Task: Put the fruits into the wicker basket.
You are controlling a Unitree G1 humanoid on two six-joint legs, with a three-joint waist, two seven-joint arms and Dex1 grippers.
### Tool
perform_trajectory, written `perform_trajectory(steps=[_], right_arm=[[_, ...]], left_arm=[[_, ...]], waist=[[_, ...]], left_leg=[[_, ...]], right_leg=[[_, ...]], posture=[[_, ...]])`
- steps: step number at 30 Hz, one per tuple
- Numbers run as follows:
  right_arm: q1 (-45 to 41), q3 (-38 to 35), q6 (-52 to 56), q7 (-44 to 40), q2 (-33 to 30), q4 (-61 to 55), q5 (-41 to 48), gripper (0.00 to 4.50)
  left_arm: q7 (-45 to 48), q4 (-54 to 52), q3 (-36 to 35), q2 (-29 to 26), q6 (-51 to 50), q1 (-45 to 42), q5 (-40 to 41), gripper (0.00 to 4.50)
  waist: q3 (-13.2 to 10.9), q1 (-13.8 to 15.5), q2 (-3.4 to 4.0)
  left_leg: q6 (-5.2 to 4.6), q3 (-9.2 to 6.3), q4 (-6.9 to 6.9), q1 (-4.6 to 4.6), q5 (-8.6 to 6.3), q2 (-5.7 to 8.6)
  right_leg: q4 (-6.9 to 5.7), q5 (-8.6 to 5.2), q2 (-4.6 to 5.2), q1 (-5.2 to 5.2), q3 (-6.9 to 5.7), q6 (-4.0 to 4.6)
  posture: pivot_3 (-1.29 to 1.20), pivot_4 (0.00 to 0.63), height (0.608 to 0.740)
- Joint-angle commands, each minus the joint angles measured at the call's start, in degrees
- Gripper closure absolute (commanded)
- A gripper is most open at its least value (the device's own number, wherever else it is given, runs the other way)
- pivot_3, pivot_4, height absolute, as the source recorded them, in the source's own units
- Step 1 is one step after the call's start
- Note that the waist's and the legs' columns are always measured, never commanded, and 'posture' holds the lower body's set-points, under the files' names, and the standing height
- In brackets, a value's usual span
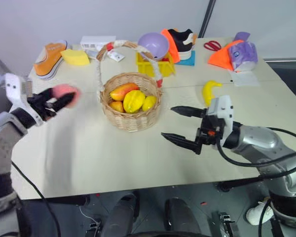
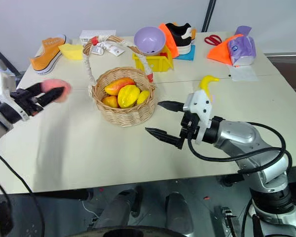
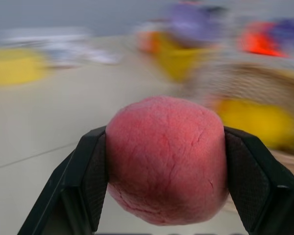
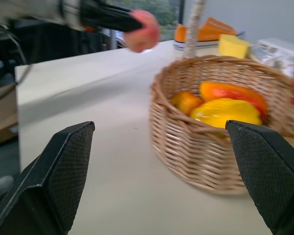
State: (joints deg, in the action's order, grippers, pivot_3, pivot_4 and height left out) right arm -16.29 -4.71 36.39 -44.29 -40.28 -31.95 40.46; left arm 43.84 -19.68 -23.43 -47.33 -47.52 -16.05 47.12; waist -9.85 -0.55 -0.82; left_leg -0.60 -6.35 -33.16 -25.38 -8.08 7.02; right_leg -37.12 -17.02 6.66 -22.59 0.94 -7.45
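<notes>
Left hand (image 1: 59, 102): raised above the tabletop to the left of the wicker basket, its two black fingers closed on the peach.
Peach (image 3: 166, 159): round, pink-red, pinched between the left fingers, clear of the tabletop and not in the basket.
Right hand (image 1: 180, 126): level over the tabletop to the right of the basket, fingers spread wide, holding nothing, pointing toward the basket.
Wicker basket (image 1: 130, 121): round, tan, woven, standing near the middle of the tabletop; arched handle wrapped in white with red bands; holds an orange-red fruit and several yellow fruits.
Banana (image 1: 210, 90): curved, yellow, lying on the tabletop to the right of the basket, just behind the right hand.
Tabletop (image 1: 89, 158): pale beige, bare in the foreground.
Rear row: orange shoe (image 1: 48, 59), yellow sponge block (image 1: 75, 57), white box (image 1: 97, 41), yellow crate (image 1: 149, 67) bearing a purple bowl (image 1: 153, 45), black-and-orange shoe (image 1: 181, 42), red-handled scissors (image 1: 212, 46), purple-and-orange bag (image 1: 239, 55).
Writing: no brand, label or lettering can be read on any item.
</notes>
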Motion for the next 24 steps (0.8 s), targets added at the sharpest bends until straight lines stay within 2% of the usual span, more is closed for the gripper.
perform_trajectory(steps=[1, 6, 8, 10, 12, 16, 21, 24], right_arm=[[-1.4, -1.5, -2.1, -1.0, -0.7, 1.3, -1.1, 0.0], [-1.0, -1.9, -3.9, -0.4, -0.3, 4.6, -3.8, 0.0], [-0.6, -1.8, -4.8, 0.4, 0.0, 5.8, -5.3, 0.0], [-0.2, -1.2, -6.0, 1.9, 0.6, 7.2, -7.8, 0.0], [0.3, -0.8, -7.3, 3.5, 1.2, 8.5, -10.4, 0.0], [-1.1, -1.0, -8.8, 9.8, 3.3, 13.8, -16.6, 0.0], [-8.0, -2.4, -8.6, 19.8, 8.1, 26.1, -22.5, 0.0], [-14.4, -2.3, -9.9, 25.0, 10.5, 39.1, -26.1, 0.0]], left_arm=[[-4.1, -3.7, 5.4, 1.4, -2.4, -5.6, 0.6, 1.62], [-10.3, 0.3, 21.2, 4.9, -0.2, -15.9, -12.6, 1.62], [-10.7, 3.0, 24.2, 7.1, 0.5, -18.6, -15.0, 1.62], [-11.9, 7.2, 25.9, 10.1, 1.7, -21.5, -17.5, 0.61], [-12.7, 10.2, 26.7, 12.2, 2.8, -23.4, -19.4, 0.05], [-12.5, 12.0, 26.8, 13.9, 7.2, -24.3, -23.2, 0.05], [-4.1, 7.5, 23.1, 14.7, 12.8, -20.9, -18.0, 0.05], [1.8, 4.0, 23.1, 13.7, 14.4, -17.3, -15.5, 0.05]], waist=[[0.0, 0.2, 0.07], [0.0, 0.2, 0.05], [0.0, 0.3, 0.04], [0.0, 0.2, 0.01], [0.0, 0.1, 0.0], [0.0, -0.2, 0.0], [0.0, -0.2, 0.03], [0.0, -0.2, 0.03]], left_leg=[[0.0, 0.0, 0.0, 0.02, 0.0, 0.0], [-0.01, 0.05, -0.07, -0.01, 0.01, 0.02], [-0.02, 0.08, -0.06, -0.06, 0.02, 0.04], [-0.13, 0.07, -0.03, -0.14, 0.08, 0.04], [-0.15, 0.04, 0.02, -0.17, 0.09, 0.03], [-0.14, 0.07, 0.02, -0.13, 0.1, 0.01], [-0.1, 0.08, -0.01, -0.1, 0.13, 0.01], [-0.08, 0.06, 0.01, -0.1, 0.15, 0.01]], right_leg=[[0.0, -0.01, 0.01, 0.02, -0.01, 0.02], [0.03, 0.0, 0.01, 0.16, 0.0, 0.0], [0.04, 0.01, 0.01, 0.19, 0.02, -0.04], [0.04, 0.11, -0.01, 0.1, 0.01, -0.23], [-0.02, 0.12, -0.03, 0.02, -0.01, -0.26], [-0.06, 0.12, -0.09, 0.01, 0.01, -0.27], [-0.09, 0.14, -0.13, 0.02, 0.04, -0.24], [-0.1, 0.14, -0.15, 0.02, 0.04, -0.24]], posture=[[0.0, 0.15, 0.74], [0.0, 0.15, 0.74], [0.0, 0.15, 0.74], [0.0, 0.15, 0.74], [0.0, 0.15, 0.74], [0.0, 0.15, 0.74], [0.0, 0.15, 0.74], [0.0, 0.15, 0.74]])
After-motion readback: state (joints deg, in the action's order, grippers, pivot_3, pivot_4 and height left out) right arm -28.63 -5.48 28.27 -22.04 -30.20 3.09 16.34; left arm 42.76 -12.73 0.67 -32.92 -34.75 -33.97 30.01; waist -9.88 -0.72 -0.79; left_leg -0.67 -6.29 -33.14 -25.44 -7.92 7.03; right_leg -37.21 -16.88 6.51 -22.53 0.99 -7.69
